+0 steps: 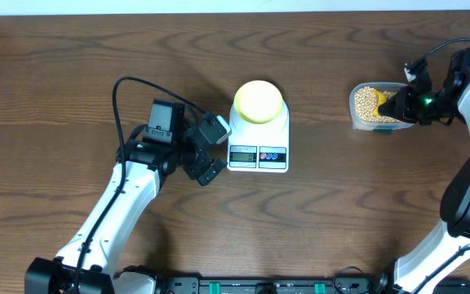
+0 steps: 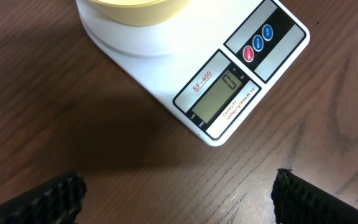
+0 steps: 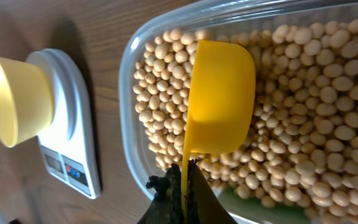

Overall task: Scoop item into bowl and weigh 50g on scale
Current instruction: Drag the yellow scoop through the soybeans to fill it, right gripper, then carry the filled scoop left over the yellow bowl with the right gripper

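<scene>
The pale yellow bowl stands on the white scale; both also show in the left wrist view, bowl and scale, and in the right wrist view, bowl and scale. Tan beans fill a clear container at the right. My right gripper is shut on the handle of a yellow scoop, whose cup lies on its side in the beans. My left gripper is open and empty just left of the scale's front.
The brown wooden table stretches around the scale. The clear container's rim lies between the scoop and the scale. A black cable loops over the left arm.
</scene>
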Controlling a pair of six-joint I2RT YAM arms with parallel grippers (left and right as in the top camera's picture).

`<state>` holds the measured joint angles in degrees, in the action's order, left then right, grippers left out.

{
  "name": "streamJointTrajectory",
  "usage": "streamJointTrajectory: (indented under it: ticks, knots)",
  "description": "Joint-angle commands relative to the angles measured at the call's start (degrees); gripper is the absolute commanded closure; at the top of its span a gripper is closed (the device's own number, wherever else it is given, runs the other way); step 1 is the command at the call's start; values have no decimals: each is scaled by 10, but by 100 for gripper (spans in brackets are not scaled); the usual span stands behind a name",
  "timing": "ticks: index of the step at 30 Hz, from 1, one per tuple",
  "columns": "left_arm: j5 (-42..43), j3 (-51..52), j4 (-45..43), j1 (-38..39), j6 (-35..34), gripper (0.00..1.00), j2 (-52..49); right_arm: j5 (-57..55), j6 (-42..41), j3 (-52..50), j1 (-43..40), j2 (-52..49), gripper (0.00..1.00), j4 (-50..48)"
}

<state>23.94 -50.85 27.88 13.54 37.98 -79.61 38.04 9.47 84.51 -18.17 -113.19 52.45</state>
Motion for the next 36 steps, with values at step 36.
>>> streamJointTrajectory:
  ticks: [36]
  knots:
    - [9, 0, 0, -3, 8, 2, 8, 350, 114, -5, -173, -8, 99, 89]
